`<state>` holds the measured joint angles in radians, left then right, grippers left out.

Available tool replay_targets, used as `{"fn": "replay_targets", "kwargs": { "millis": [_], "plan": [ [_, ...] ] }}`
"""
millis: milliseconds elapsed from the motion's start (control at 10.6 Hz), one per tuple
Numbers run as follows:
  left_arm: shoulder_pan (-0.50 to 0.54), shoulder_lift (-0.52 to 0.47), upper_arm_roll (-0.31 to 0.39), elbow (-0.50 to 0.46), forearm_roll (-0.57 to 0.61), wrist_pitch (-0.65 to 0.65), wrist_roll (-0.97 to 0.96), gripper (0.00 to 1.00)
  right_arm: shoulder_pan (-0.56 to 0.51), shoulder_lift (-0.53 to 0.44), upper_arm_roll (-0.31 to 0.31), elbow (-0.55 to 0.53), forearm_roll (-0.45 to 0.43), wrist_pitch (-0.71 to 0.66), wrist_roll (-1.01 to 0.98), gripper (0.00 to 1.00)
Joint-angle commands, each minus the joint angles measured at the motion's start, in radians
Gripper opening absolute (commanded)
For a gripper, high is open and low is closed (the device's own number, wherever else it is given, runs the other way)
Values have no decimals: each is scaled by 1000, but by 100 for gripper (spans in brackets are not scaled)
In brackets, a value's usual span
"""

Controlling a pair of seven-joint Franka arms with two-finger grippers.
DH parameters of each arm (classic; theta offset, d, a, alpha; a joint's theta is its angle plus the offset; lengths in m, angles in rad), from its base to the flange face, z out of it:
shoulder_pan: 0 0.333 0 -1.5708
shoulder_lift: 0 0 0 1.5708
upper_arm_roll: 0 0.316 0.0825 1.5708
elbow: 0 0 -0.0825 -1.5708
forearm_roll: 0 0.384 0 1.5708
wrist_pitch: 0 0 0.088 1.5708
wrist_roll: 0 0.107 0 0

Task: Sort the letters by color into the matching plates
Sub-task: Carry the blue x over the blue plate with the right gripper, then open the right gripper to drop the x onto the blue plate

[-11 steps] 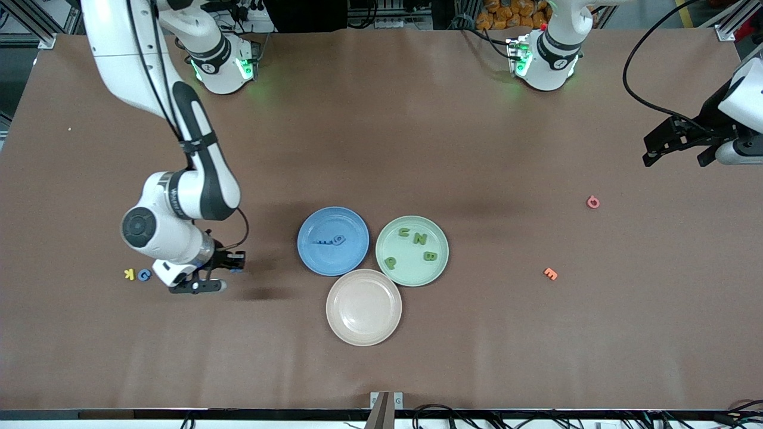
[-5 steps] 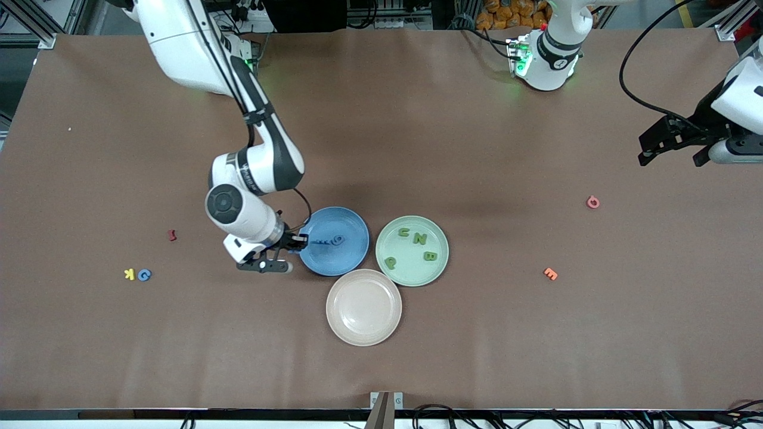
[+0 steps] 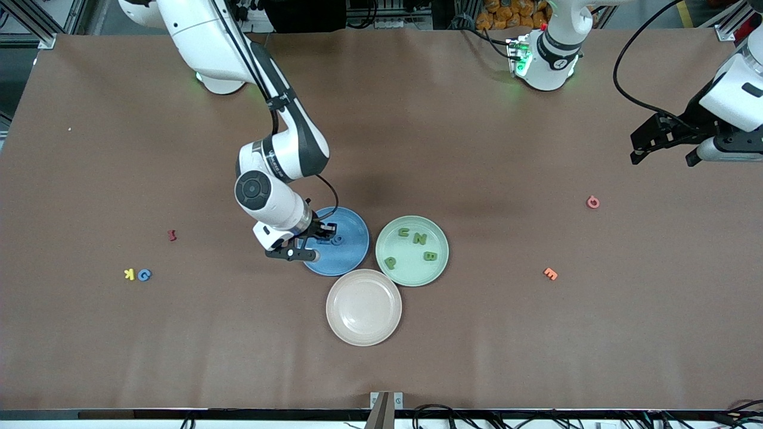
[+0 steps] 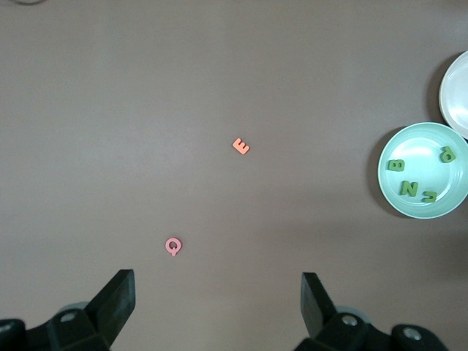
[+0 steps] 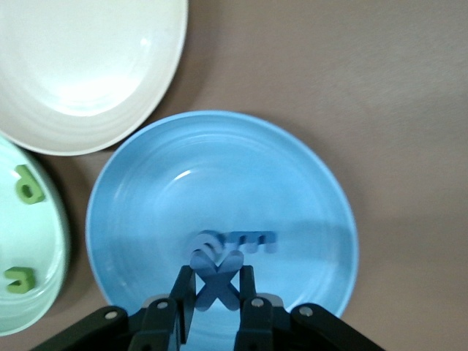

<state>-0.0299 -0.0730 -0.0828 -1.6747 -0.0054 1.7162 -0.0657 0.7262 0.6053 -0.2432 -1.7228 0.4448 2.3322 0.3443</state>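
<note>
Three plates sit mid-table, touching one another: the blue plate (image 3: 337,241) toward the right arm's end, the green plate (image 3: 412,251) beside it, and the beige plate (image 3: 363,307) nearest the front camera. My right gripper (image 3: 316,235) hangs over the blue plate with its jaws pinched narrow on a blue X (image 5: 215,284). Two blue letters (image 5: 235,242) lie in that plate just under it.

The green plate holds four green letters (image 3: 419,239); the beige plate holds nothing.

Loose pieces lie out on the table: a dark red letter (image 3: 172,235) and, nearer the front edge, a yellow K (image 3: 129,274) touching a blue G (image 3: 144,274), all toward the right arm's end. A pink letter (image 3: 592,202) and an orange E (image 3: 550,273) lie toward the left arm's end. My left gripper (image 4: 218,303) waits, jaws wide and empty, over bare table near that end's edge, above the pink letter.

I judge the risks this way. The X sits well inside the plate's rim, though a release here could still bounce it off the rim onto the table. Dropped from height, it may land on the two letters below and knock one out. It is small and flat, so it could also stick to a finger when the jaws part.
</note>
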Motion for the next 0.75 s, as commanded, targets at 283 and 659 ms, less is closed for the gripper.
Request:
{"fn": "replay_targets", "kwargs": {
  "millis": [283,659],
  "plan": [
    [5,1,-11,21,-18,-21,1,100,35,34,-4,46,61,9,12,31],
    [8,2,-9,21,-16,-21,1,100,3,24,-16,45,52,1,-34,100]
  ]
}}
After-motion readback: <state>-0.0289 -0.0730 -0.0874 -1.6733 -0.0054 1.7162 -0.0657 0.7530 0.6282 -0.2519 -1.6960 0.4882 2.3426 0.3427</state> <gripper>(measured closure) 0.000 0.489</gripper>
